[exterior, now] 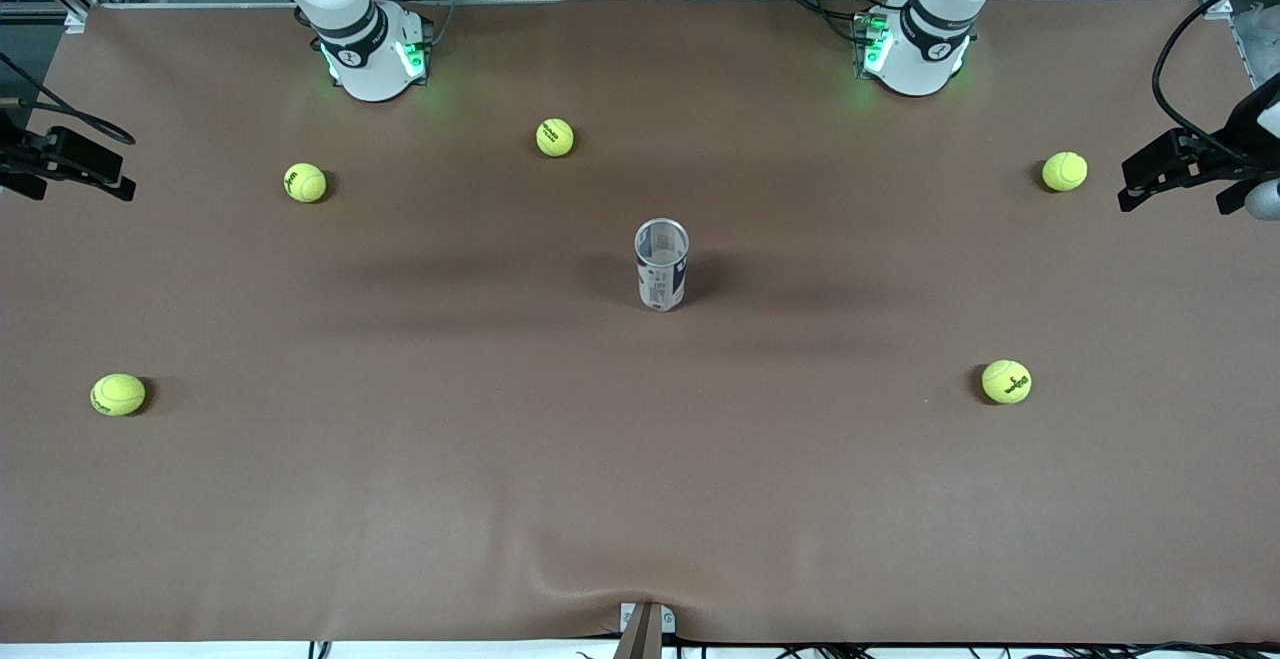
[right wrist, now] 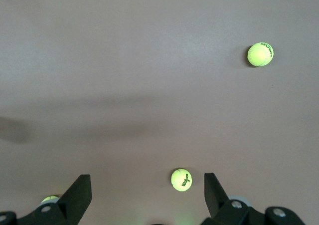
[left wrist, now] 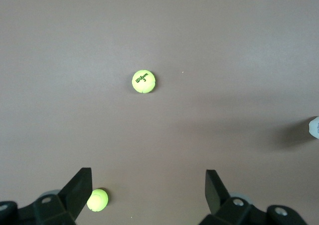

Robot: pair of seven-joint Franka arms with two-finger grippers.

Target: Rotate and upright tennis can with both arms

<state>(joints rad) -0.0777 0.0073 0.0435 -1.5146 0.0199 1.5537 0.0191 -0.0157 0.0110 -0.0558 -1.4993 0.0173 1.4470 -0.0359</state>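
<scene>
Can [exterior: 661,266] stands upright at table [exterior: 640,499] centre, open end up, nothing touching it. Five balls ring it: 11 o'clock [exterior: 554,137], 10 [exterior: 305,182], 8 [exterior: 118,394], 4 [exterior: 1006,381], 2 [exterior: 1064,171]. Left gripper [left wrist: 148,185] & right gripper [right wrist: 147,187] both up high over the table, fingers wide apart, empty, waiting

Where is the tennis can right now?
In the front view, the tennis can stands upright in the middle of the brown table, open end up. The closest tennis ball lies farther from the front camera, toward the right arm's end.
</scene>
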